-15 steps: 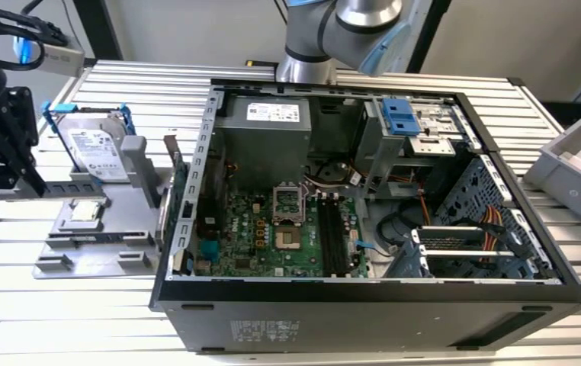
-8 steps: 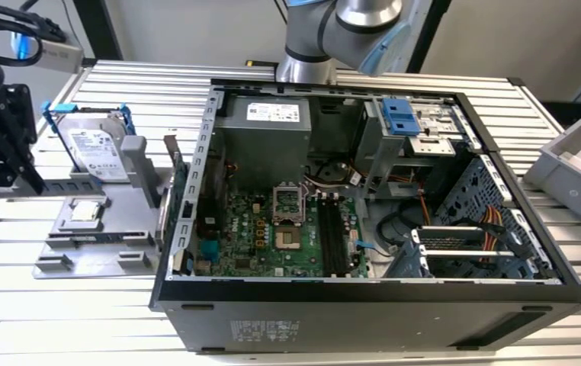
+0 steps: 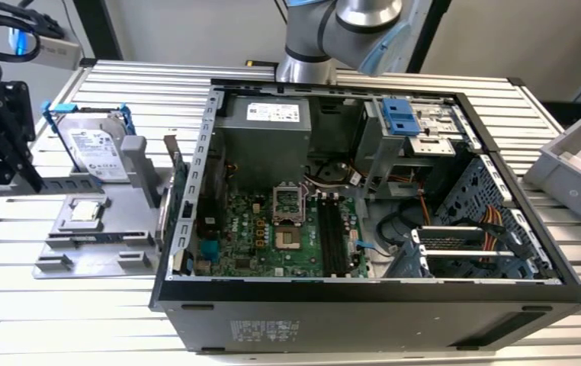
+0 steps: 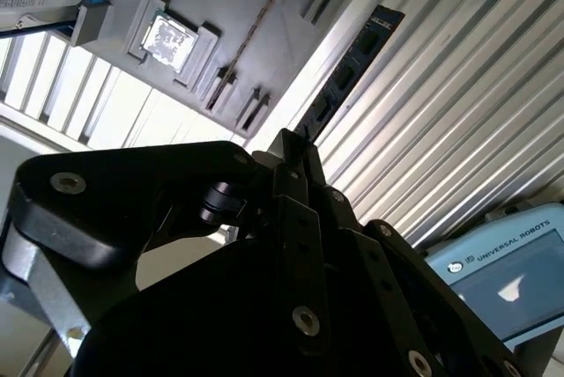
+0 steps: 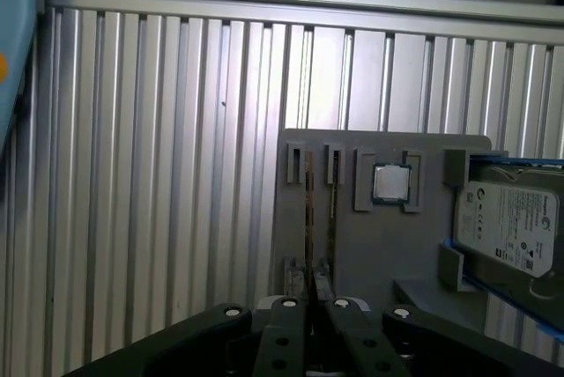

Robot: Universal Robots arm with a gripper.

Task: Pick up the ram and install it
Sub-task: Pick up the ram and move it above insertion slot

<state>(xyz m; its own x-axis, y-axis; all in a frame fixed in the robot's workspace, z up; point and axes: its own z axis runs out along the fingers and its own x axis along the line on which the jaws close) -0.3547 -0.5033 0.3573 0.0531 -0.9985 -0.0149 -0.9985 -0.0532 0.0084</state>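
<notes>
The ram (image 4: 352,69) is a long dark board with a row of black chips. It sticks out from my gripper (image 4: 295,144) over the ribbed metal table, and the black fingers are shut on its middle. In the first wrist view the gripper (image 5: 310,293) hangs above the slotted end of the grey holder (image 5: 352,245). In the exterior view the gripper (image 3: 6,152) is at the far left, beside that holder (image 3: 87,244) and well away from the open computer case (image 3: 372,305). Black memory slots (image 3: 332,229) lie on the green motherboard inside the case.
The holder carries a square silver CPU chip (image 5: 391,183) and a silver hard drive in a blue frame (image 3: 92,145). A thin board (image 4: 256,29) stands edge-on in one holder slot. A grey bin (image 3: 576,171) sits at the exterior view's right.
</notes>
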